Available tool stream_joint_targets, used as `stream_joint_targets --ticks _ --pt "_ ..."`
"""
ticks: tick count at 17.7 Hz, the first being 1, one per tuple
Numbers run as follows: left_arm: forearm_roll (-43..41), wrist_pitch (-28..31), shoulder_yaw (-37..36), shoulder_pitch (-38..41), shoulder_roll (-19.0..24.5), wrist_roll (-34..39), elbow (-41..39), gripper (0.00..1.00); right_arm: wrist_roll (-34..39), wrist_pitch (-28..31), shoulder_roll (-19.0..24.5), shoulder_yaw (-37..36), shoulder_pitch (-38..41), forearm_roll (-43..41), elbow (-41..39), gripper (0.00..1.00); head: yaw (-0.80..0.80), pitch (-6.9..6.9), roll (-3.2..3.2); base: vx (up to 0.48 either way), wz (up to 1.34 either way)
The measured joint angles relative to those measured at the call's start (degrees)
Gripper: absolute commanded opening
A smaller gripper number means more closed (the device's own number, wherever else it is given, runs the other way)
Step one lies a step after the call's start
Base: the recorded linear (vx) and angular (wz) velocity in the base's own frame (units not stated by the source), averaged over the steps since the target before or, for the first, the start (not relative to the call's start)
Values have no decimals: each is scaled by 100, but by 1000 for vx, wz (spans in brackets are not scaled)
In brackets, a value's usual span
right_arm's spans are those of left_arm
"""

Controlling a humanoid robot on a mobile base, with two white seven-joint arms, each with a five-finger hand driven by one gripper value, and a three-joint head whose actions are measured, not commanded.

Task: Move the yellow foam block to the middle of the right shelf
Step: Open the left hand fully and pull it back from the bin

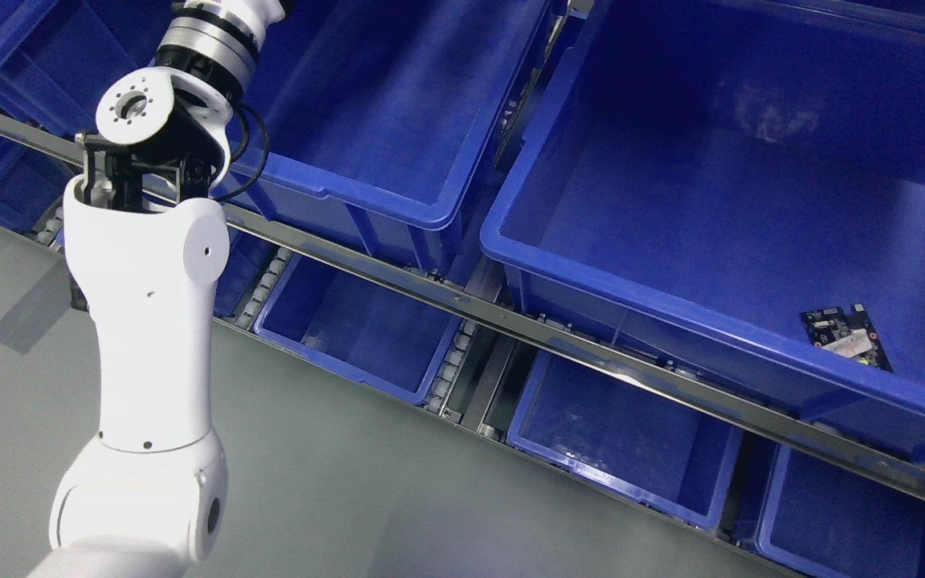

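Note:
My left arm [149,337] rises from the lower left, white-shelled, and bends at a metal wrist joint [189,56] toward the top edge. Its hand lies beyond the top of the picture. No yellow foam block shows anywhere in the head view. The right arm does not appear.
Blue plastic bins fill a tilted metal rack. A large bin [615,265] on the right holds a small dark circuit board [846,335]. Another bin [422,201] sits beside my arm. Lower bins [398,389] [695,502] stand under the steel rail [511,321]. Grey floor [350,498] lies below.

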Motion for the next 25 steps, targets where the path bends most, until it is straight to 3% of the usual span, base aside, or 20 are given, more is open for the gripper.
stream_joint_targets --ticks 5,11,17,25 --pt "-54 -98 -96 -28 0 27 38 100 0 8 0 0 0 0 0 100 0 0 0 0 0" --pt "-66 -1873 0 528 0 -55 -311 100 0 11 0 0 -1 0 0 100 0 0 0 0 0" --pt "-68 -3341 44 1646 0 -61 -561 100 0 15 0 0 -1 0 0 100 0 0 0 0 0" --pt "-69 -3738 25 2660 0 -61 -733 100 0 39 0 0 0 0 0 100 0 0 0 0 0"
